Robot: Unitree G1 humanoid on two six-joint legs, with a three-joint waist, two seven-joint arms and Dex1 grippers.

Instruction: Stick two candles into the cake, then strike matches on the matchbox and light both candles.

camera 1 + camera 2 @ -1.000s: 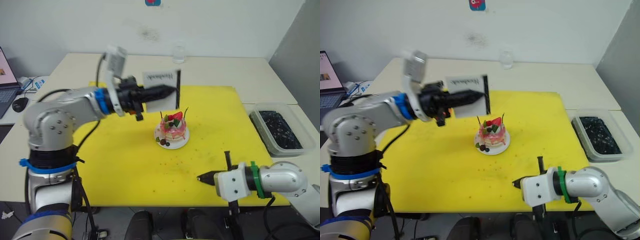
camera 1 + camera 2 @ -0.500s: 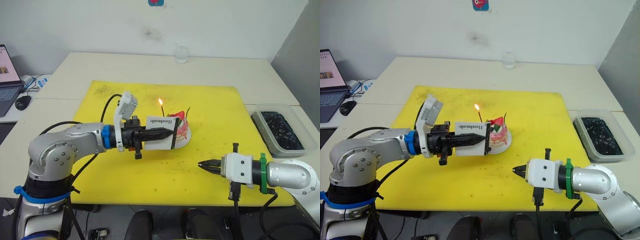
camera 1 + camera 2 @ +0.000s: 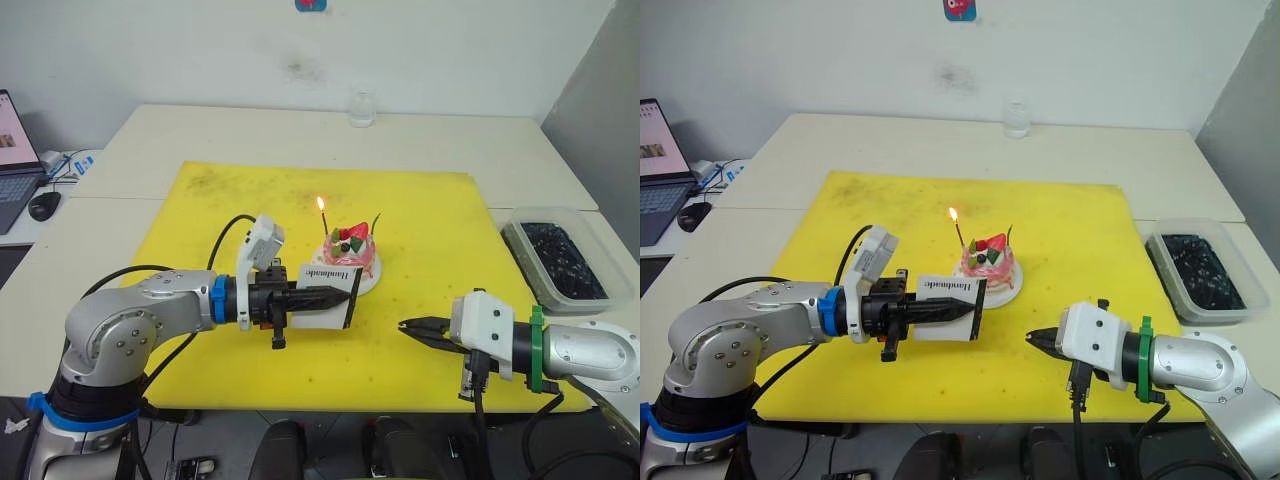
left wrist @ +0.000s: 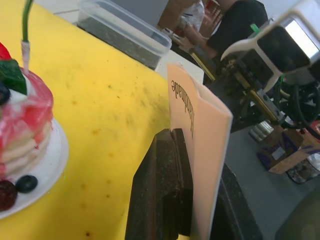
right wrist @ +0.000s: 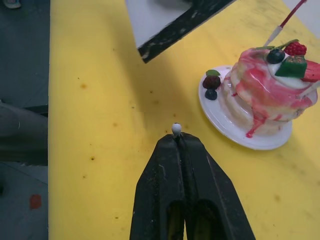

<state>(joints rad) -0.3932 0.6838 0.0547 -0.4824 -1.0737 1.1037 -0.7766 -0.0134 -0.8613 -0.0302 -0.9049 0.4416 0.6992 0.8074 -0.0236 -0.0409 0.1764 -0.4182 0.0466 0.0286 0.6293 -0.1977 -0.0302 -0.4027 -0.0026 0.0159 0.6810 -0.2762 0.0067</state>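
The cake (image 3: 351, 259) sits on its white plate (image 3: 372, 282) in the middle of the yellow mat (image 3: 230, 210). A reddish candle (image 3: 324, 226) stands in it with a flame (image 3: 320, 203) at its top. A greenish candle (image 3: 374, 222) stands unlit on the cake's right side. My left gripper (image 3: 335, 296) is shut on the white matchbox (image 3: 322, 311), held on edge just in front of the cake, dark strip (image 5: 185, 22) toward my right gripper. My right gripper (image 3: 403, 325) hovers right of the box, shut on a match whose pale tip (image 5: 176, 129) pokes out.
A clear container (image 3: 555, 258) of dark bits stands at the right off the mat. A glass (image 3: 360, 108) is at the table's back. A mouse (image 3: 41, 205) and laptop edge lie far left. A person in a dark shirt (image 4: 240, 25) sits beyond the table.
My left arm has brought the matchbox down from behind and above the cake to low in front of it. The reddish candle now burns. My right gripper has shifted slightly.
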